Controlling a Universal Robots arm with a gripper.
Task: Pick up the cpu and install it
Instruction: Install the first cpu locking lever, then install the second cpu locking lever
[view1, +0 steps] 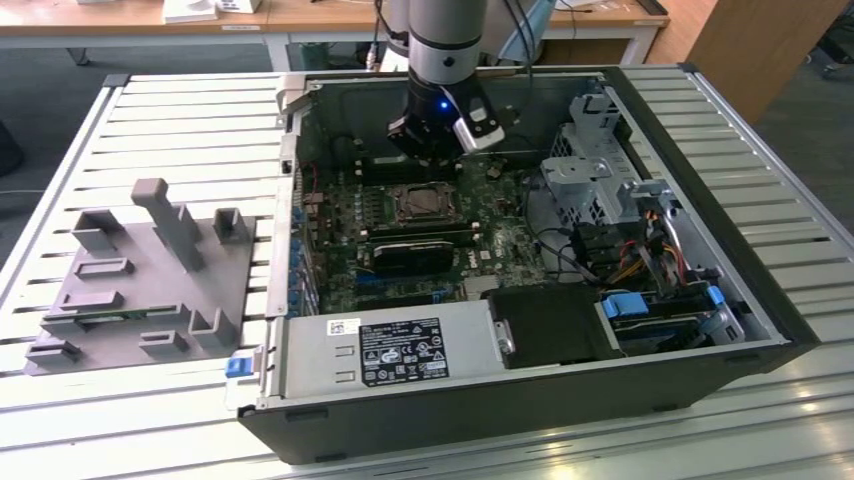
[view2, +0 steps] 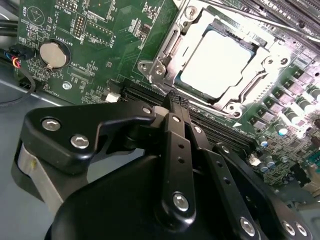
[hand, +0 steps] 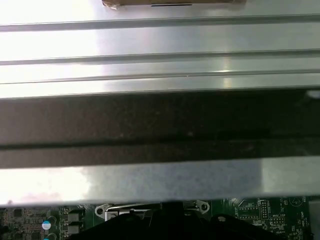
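Silvery cpu sits in the socket frame; gripper pinched together.

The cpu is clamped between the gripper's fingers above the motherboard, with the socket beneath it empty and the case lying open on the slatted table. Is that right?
Not quite. The cpu already sits in the socket frame on the motherboard, as the second wrist view shows. The gripper is shut on nothing beside it. The case does lie open on the slatted table.
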